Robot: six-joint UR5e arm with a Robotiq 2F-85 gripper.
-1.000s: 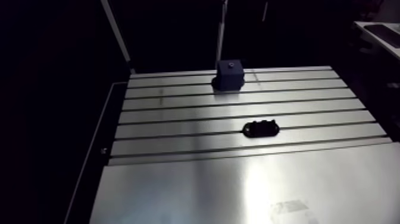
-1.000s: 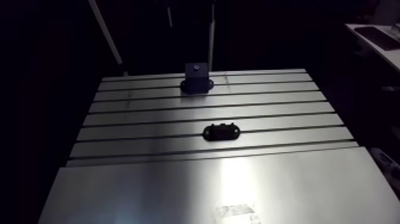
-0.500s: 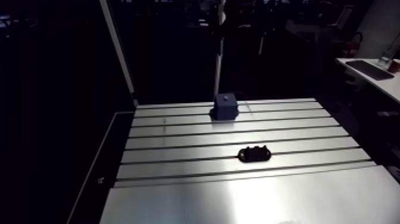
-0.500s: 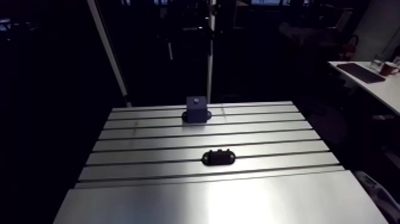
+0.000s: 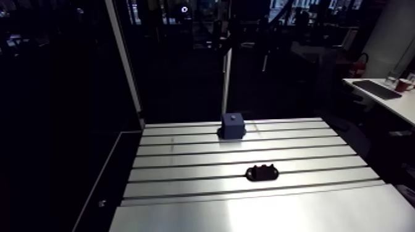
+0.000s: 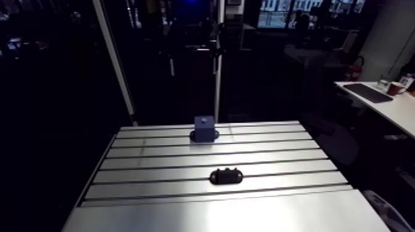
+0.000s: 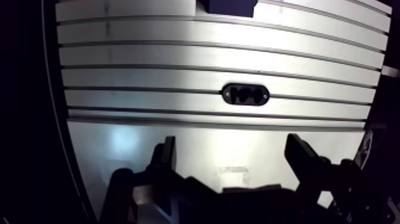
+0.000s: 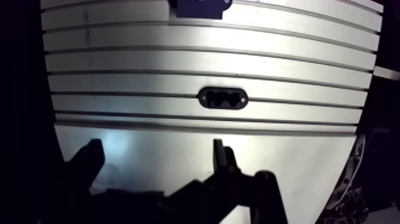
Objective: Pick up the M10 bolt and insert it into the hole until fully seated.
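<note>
Boxy blue block (image 5: pixel 233 125) (slotted aluminium table (image 5: pixel 185 161))

Wrist view now, and the gripper (image 7: pixel 231 142) is all black, near enough a silhouette. Its two fingers (image 7: pixel 167 158) are slim flat bars with squared-off tips. Taking the gripper's middle as the dial, the finger at nine o'clock shows a thin grey sheen down its inner edge, while the one at three o'clock looks broader and plainer. Further down, both thicken into chunky, stepped knuckle blocks (image 7: pixel 128 186), angular and dull, with hard corners. At six o'clock they meet in a dark, blocky body, too dim to make out any screws or markings.
</note>
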